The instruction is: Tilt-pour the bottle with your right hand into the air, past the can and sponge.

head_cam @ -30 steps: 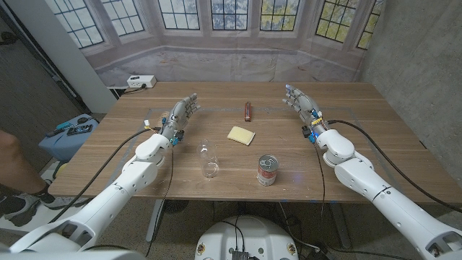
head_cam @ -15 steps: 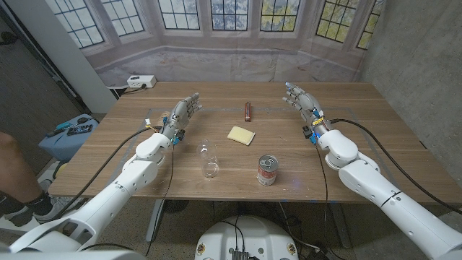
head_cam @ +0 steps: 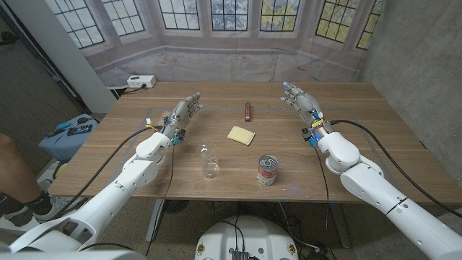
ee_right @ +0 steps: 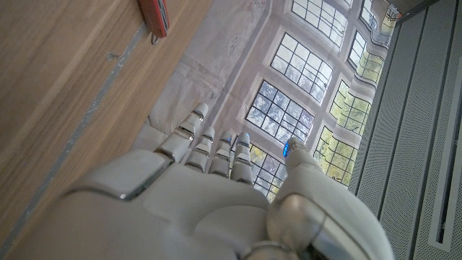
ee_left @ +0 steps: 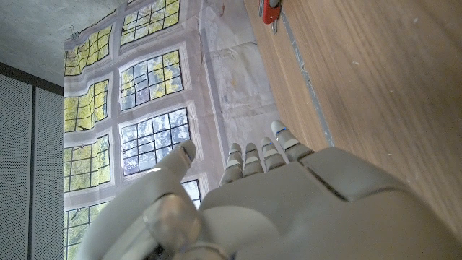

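While left hand (head_cam: 182,114) waits empty, fingers apart, clear bottle (head_cam: 209,159) stands upright near front edge; yellow sponge (head_cam: 241,135) behind, can (head_cam: 268,170) right of bottle; right hand (head_cam: 303,105) empty, fingers spread.

Wooden table (head_cam: 375,137) before a leaded-window backdrop (head_cam: 231,14)

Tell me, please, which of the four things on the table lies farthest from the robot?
The small red tool, lying toward the table's far edge. The yellow sponge sits nearer, and the clear bottle and the can stand nearest the robot.
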Robot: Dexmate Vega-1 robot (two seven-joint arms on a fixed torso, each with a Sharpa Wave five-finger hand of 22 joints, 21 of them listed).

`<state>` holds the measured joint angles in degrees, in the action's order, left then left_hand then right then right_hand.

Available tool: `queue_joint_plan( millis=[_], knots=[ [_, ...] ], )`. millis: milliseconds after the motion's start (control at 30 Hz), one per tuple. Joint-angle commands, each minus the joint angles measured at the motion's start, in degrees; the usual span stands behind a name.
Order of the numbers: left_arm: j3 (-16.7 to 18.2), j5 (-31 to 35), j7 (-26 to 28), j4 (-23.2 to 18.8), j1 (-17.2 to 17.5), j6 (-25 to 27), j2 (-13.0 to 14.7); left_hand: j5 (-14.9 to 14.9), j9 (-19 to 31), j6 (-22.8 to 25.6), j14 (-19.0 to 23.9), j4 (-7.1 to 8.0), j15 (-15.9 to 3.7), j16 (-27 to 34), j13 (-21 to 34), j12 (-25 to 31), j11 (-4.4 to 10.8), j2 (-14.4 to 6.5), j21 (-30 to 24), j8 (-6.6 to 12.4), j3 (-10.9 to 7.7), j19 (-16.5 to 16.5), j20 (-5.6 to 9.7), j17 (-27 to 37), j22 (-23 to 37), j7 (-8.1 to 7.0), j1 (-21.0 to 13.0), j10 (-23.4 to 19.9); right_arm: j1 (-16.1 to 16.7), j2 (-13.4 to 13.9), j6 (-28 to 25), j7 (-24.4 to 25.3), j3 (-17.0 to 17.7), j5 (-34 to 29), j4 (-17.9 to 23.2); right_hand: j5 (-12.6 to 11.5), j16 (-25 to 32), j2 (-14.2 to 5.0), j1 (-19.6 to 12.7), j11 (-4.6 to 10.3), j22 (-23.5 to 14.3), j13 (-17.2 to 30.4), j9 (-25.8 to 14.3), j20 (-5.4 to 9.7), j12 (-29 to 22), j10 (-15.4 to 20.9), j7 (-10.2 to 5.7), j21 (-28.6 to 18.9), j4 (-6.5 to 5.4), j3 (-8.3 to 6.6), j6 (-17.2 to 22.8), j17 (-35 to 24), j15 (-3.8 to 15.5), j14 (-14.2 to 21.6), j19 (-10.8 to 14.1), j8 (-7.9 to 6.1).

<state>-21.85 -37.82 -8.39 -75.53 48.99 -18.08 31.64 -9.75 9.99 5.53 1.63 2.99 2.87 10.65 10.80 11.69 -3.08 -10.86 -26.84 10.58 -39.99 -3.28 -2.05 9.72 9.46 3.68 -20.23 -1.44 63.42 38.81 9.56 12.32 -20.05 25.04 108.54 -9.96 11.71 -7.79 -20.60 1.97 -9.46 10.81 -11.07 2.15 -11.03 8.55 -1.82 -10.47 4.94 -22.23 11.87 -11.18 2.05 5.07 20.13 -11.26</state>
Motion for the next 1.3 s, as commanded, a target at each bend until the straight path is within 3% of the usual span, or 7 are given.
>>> queue_joint_plan(
  millis=[33, 500, 1300],
  knots=[
    [-0.2, 0.0, -0.9, 0.4, -0.4, -0.5, -0.1, -0.2, 0.3, 0.1, 0.0, -0.40, 0.49, 0.0, 0.1, 0.2, -0.26, 0.1, 0.2, -0.03, -0.06, -0.7, -0.05, 0.1, 0.2, 0.03, -0.7, 0.1, 3.8, 1.5, -1.0, 1.9, 1.0, -1.8, 5.6, 0.0, 0.2, 0.07, -0.8, -0.09, -0.2, 0.3, -0.1, 1.99, -0.2, 0.0, 0.42, -0.4, 0.66, -0.15, -0.1, -0.1, 1.49, 0.5, 0.4, -0.16],
    [-0.5, -0.2, -1.6, 1.0, -0.6, -0.9, -0.5, -0.3, 0.3, 0.1, 0.0, -0.83, 0.56, 0.0, 0.1, 0.1, -0.44, 0.0, 0.6, -0.05, -0.11, -0.8, -0.08, 0.1, 0.2, 0.09, -1.2, 0.1, 7.4, 2.9, -2.9, 2.8, 1.8, -3.0, 10.9, 0.0, 0.0, 0.80, -1.6, -0.74, -0.2, 0.3, -0.1, 1.65, -0.1, -0.1, 1.12, -0.3, 2.08, 0.24, -0.4, 0.1, 1.04, 0.5, 0.3, -0.05],
    [-1.4, 0.2, -3.3, 3.0, -2.5, -1.1, -1.3, -0.3, 0.3, -0.1, -0.1, -1.31, 0.69, 0.0, 0.1, 0.1, -0.42, 0.0, 1.2, -0.12, 0.02, -1.0, -0.11, 0.2, 0.2, 0.22, -1.7, 0.2, 13.1, 4.3, -5.5, 4.8, 2.8, -4.7, 17.9, -0.1, -0.1, 1.03, -2.6, -0.83, -0.2, 0.3, -0.1, 1.65, -0.1, -0.3, 1.37, -0.3, 3.04, 0.19, -0.6, 0.3, 1.00, 0.5, 0.3, -0.01]
  ],
)
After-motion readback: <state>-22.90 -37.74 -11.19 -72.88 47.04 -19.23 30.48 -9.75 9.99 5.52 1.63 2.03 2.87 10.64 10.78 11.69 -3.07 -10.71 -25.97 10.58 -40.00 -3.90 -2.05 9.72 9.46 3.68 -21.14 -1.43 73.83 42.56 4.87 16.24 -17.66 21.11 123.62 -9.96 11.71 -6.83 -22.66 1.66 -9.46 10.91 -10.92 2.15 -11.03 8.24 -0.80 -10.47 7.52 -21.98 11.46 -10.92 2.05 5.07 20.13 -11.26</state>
